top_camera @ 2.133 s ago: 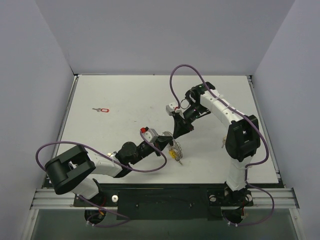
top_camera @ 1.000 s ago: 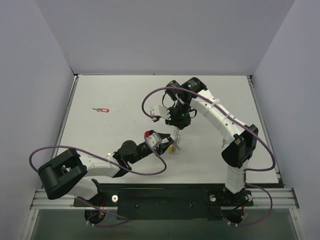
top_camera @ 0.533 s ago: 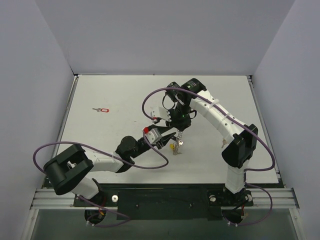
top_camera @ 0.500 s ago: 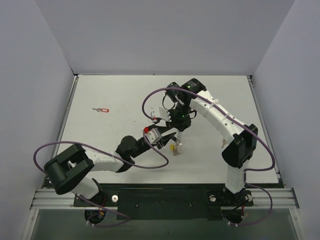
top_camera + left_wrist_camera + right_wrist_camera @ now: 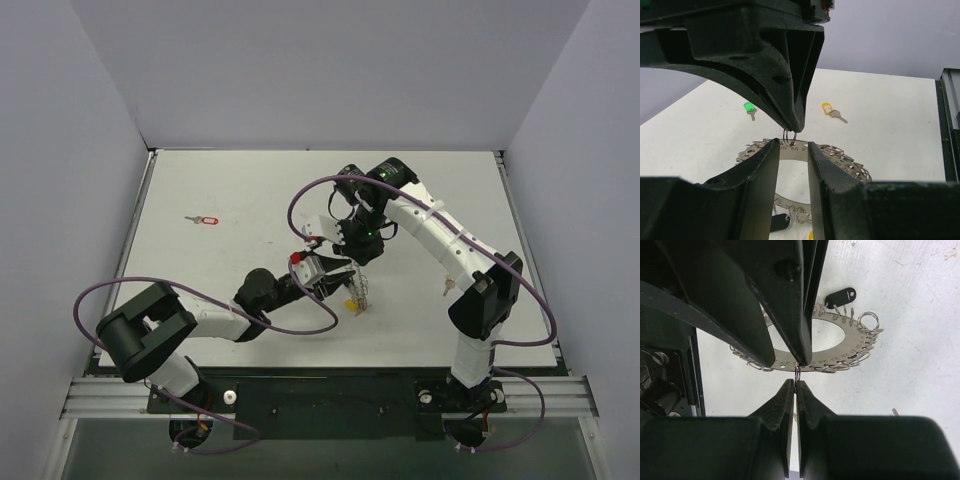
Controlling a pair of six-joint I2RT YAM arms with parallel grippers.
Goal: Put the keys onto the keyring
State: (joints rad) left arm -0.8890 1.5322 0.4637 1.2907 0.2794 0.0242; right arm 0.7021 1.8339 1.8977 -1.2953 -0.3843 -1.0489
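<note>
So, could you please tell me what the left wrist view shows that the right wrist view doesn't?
Only the left wrist view shows a green key and a yellow key lying on the table beyond the keyring. Only the right wrist view plainly shows a dark key at the ring's rim. Both show the keyring, with the right gripper pinching a small wire loop on it and the left gripper straddling its edge.

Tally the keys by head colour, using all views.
red key: 1
green key: 1
yellow keys: 2, one loose, one hanging
black key: 1
Total: 5
</note>
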